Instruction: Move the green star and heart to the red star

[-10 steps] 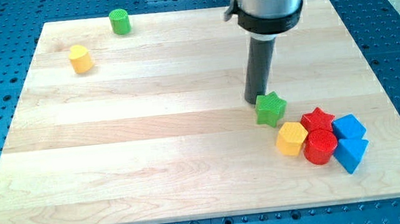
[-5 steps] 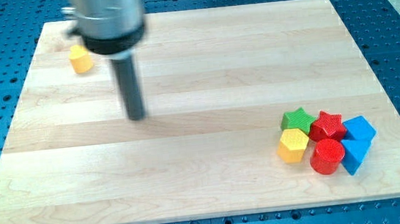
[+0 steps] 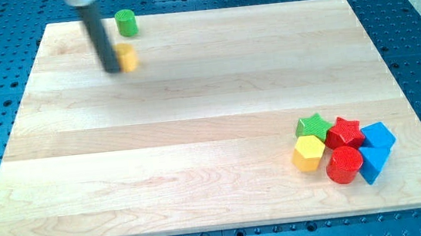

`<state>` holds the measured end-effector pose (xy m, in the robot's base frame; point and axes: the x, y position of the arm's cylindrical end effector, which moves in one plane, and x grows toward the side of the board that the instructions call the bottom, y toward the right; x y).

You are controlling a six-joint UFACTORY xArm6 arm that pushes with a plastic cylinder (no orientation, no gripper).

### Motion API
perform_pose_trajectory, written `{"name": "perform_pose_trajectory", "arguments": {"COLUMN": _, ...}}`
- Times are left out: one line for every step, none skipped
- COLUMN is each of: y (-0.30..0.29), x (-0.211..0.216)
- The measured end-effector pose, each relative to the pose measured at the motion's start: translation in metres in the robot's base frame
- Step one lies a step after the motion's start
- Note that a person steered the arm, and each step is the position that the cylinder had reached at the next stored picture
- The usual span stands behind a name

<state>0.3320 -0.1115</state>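
Note:
The green star (image 3: 314, 127) lies at the view's lower right, touching the red star (image 3: 344, 131) on its left side. A yellow block, the heart (image 3: 126, 58), sits at the view's upper left, blurred. My tip (image 3: 111, 69) is right against the heart's left side. The rod rises up out of the view's top.
A green cylinder (image 3: 125, 22) stands near the board's top edge, just above the heart. A yellow hexagon (image 3: 308, 153), a red cylinder (image 3: 344, 165) and two blue blocks (image 3: 375, 148) cluster with the stars at the lower right, near the board's right edge.
The green star went right to touch the red star. My tip then crossed to the view's upper left, and the yellow heart has slid right, to below the green cylinder.

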Motion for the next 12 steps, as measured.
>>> {"name": "perform_pose_trajectory", "arguments": {"y": 0.074, "x": 0.015}}
{"name": "perform_pose_trajectory", "arguments": {"y": 0.017, "x": -0.01}}
{"name": "perform_pose_trajectory", "arguments": {"y": 0.003, "x": -0.059}}
{"name": "perform_pose_trajectory", "arguments": {"y": 0.063, "x": -0.049}}
{"name": "perform_pose_trajectory", "arguments": {"y": 0.082, "x": 0.018}}
{"name": "perform_pose_trajectory", "arguments": {"y": 0.076, "x": -0.006}}
{"name": "perform_pose_trajectory", "arguments": {"y": 0.026, "x": -0.021}}
{"name": "perform_pose_trajectory", "arguments": {"y": 0.028, "x": 0.03}}
{"name": "perform_pose_trajectory", "arguments": {"y": 0.062, "x": 0.063}}
{"name": "perform_pose_trajectory", "arguments": {"y": 0.146, "x": 0.063}}
{"name": "perform_pose_trajectory", "arguments": {"y": 0.154, "x": 0.034}}
{"name": "perform_pose_trajectory", "arguments": {"y": 0.166, "x": 0.019}}
